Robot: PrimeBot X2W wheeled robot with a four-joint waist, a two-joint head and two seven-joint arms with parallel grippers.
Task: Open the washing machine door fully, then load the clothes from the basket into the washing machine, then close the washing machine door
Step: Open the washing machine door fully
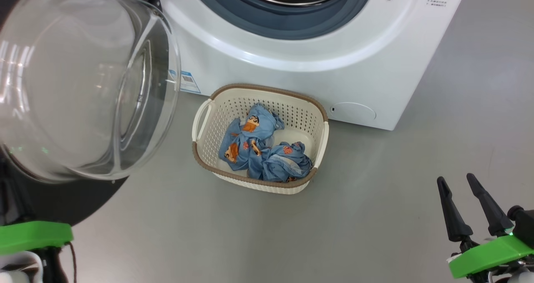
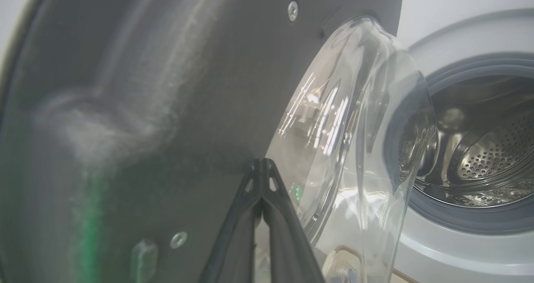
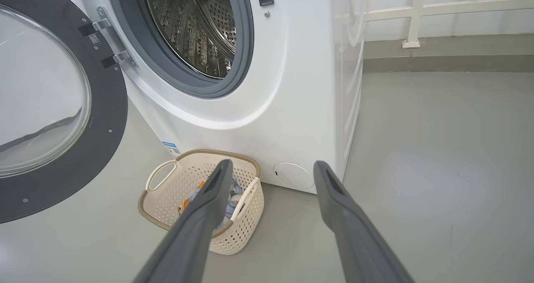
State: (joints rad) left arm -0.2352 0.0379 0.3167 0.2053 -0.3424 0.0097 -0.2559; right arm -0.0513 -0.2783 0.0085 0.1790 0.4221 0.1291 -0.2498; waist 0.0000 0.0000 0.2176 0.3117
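Big white washing machine (image 1: 317, 61), drum (image 3: 196, 28) empty. Its washing machine door (image 1: 83, 87) stands wide at left, clearing the mouth. Cream basket (image 1: 267, 88) on floor (image 1: 375, 216) at machine's front, clothes (image 1: 258, 149) inside. Fingers together, left gripper (image 2: 262, 164) sits by door's dark ring, likely pushing; right gripper (image 1: 455, 178) splayed apart, waiting.

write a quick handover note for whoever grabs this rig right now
Left pincer: shut, empty, tips by the dark inner face of the washing machine door.
Right pincer: open, empty, low on the right, clear of the basket.
Door swung wide. Clothes lie in the basket, in front of the washing machine.
Done: door opened. Left: load clothes, close door.
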